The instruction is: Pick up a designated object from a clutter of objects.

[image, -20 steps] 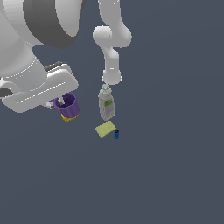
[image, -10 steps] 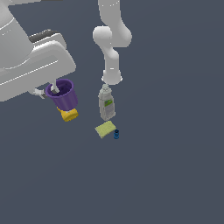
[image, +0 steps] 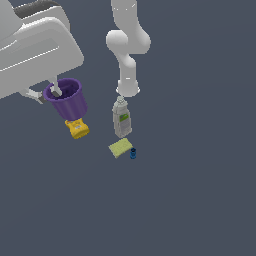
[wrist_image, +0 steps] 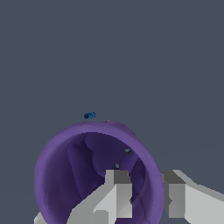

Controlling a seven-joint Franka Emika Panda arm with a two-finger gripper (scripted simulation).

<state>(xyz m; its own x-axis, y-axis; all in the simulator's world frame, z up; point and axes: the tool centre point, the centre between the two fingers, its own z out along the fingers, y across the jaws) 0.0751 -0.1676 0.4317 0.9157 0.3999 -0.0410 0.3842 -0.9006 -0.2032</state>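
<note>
Dark grey-blue ground (image: 200, 200), flat and featureless, is filling both views as a Franka Panda arm is carrying out a pick from a small clutter. At the exterior view's left, the gripper (image: 49, 93) is pinching the rim of the purple cup (image: 68, 101), one finger (wrist_image: 114, 192) reaching down inside the hollow and the other finger (wrist_image: 175, 199) pressing on the outer wall, so the thin purple wall is sitting between them. The jaws are narrow, closed on that rim. The cup is hanging directly from the fingers, open mouth toward the wrist, and appears to be clear of the ground.

Just beyond the cup's base, away from the gripper, the yellow bottle (image: 77, 128) is lying on the ground; whether the two are touching cannot be told. Farther from the gripper, toward the exterior view's right, the grey-white bottle (image: 121, 117) with its green label is standing near the arm's base column (image: 127, 55), with the yellow-green pad (image: 120, 147) and the tiny blue can (image: 133, 153) just beside each other further on. The can is also showing past the cup's rim in the wrist view.

Judging by these views, the lift is in hand. The next move calls for a steady rise with the grip unchanged, since a one-wall pinch could let the cup swing or slip.
</note>
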